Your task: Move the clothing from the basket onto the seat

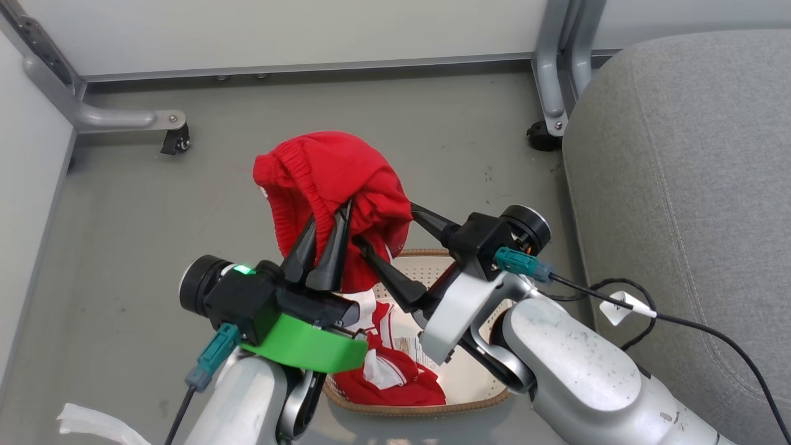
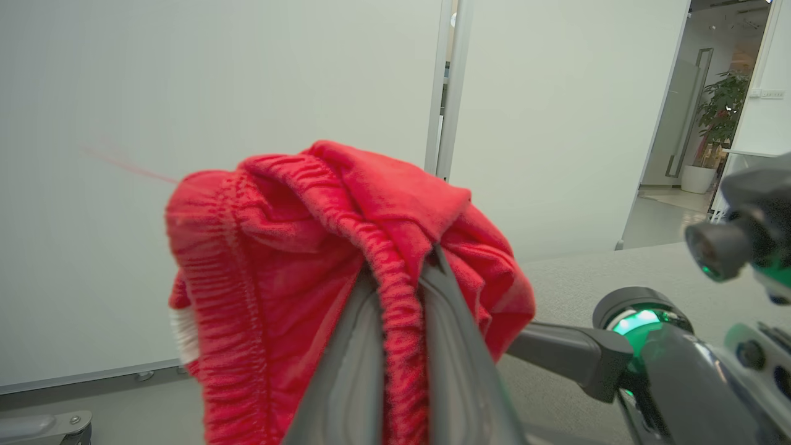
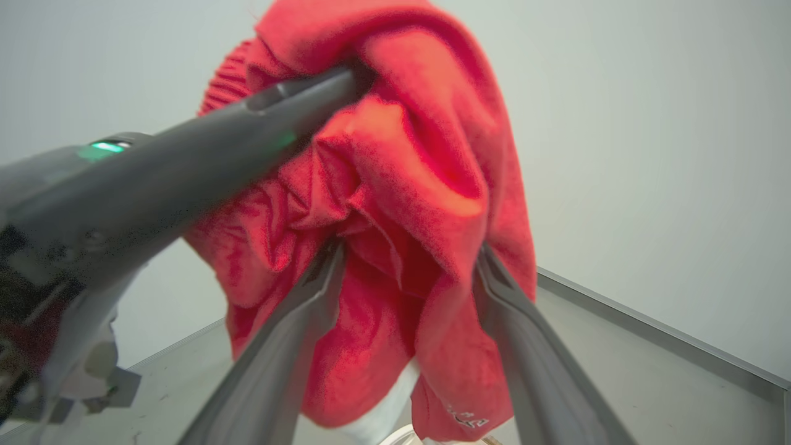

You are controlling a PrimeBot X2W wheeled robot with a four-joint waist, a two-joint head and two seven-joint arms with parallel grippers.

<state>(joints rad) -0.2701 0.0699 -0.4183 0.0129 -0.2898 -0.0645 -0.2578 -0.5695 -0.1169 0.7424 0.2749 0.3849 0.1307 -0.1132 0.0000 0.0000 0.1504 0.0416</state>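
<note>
The soft bright red fabric garment with a ribbed hem hangs in the air above the small cream perforated plastic basket with a brown woven-look rim, which stands on the grey floor. The left gripper has its 2 dark fingers pressed nearly together, pinching the gathered ribbed hem. The right gripper is spread wide, and its fingers straddle a thick fold of the same cloth without visibly squeezing it. A 2nd red garment with white trim lies crumpled in the basket. The large grey woven-fabric sofa seat is off to the robot's right, well apart from the basket.

The cloth looks light and thoroughly limp: it drapes over the fingertips and sags in loose folds, so it will not keep any shape and will trail below whatever point holds it. It seems plush rather than slick, so a firm pinch should hold. The ribbed hem is the best place to grip, being thicker and bunched. A single thin layer would likely slide out. For the 2nd garment, a raised fold or its white-trimmed edge looks the easiest hold.
</note>
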